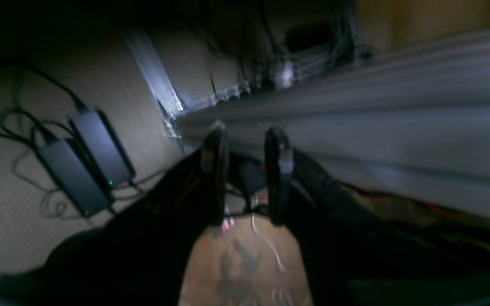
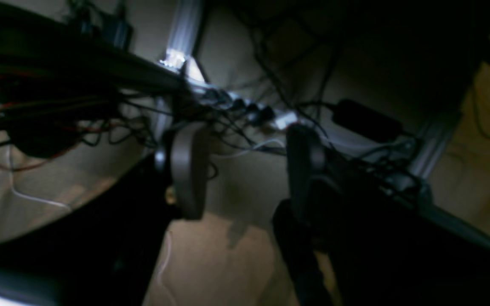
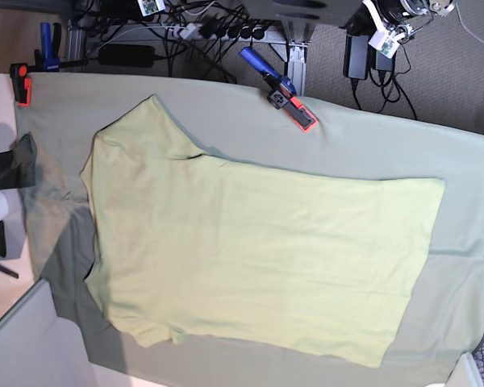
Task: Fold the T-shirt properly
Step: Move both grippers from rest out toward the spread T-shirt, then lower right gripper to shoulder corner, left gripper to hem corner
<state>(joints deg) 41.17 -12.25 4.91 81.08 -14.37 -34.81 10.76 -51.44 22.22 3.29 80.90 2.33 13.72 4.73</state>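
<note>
The right jaws (image 2: 245, 170) stand well apart with nothing between them, only cables and floor beyond. The T-shirt (image 3: 250, 258) lies spread flat on the cloth-covered surface (image 3: 468, 169), well away from both pairs of jaws and out of either wrist view. The left jaws (image 1: 245, 170) are narrowly parted and empty, pointing past the surface's edge. Judged from here, a blind descent risks pinching the grey-green cloth along with the shirt, or snagging the clamps (image 3: 286, 97) at its far edge.
</note>
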